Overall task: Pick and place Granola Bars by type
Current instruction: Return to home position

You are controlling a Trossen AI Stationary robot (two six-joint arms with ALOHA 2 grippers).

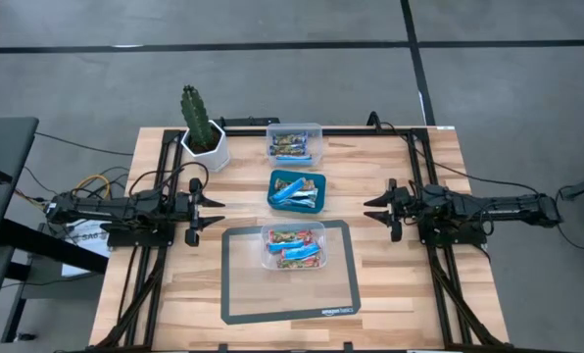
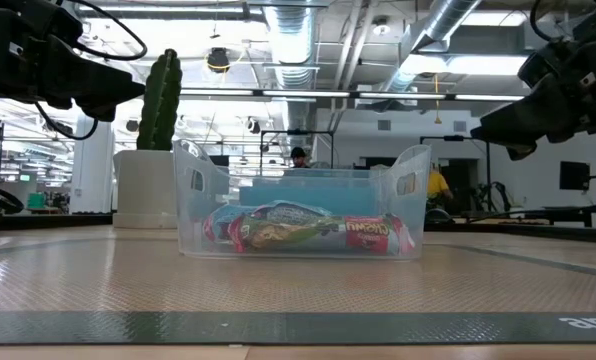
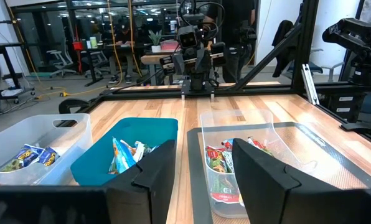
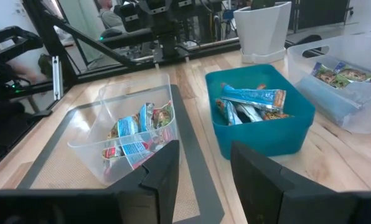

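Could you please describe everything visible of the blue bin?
The blue bin is a teal tub, opaque and plastic-looking, rectangular with rounded corners, open-topped, upright on the wooden table between two clear bins, off the grey mat. Wrapped granola bars, mostly blue, lie heaped inside. The left gripper and right gripper hang clear of it.

Grey floor (image 1: 527, 88) crossed by dark lines (image 1: 174, 47); silver ducts (image 2: 293, 35) overhead.

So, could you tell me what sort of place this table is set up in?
Most likely a robotics lab in an open industrial workspace: exposed ceiling ducts overhead, a grey floor marked with dark lines, and office chairs in the room beyond the table.
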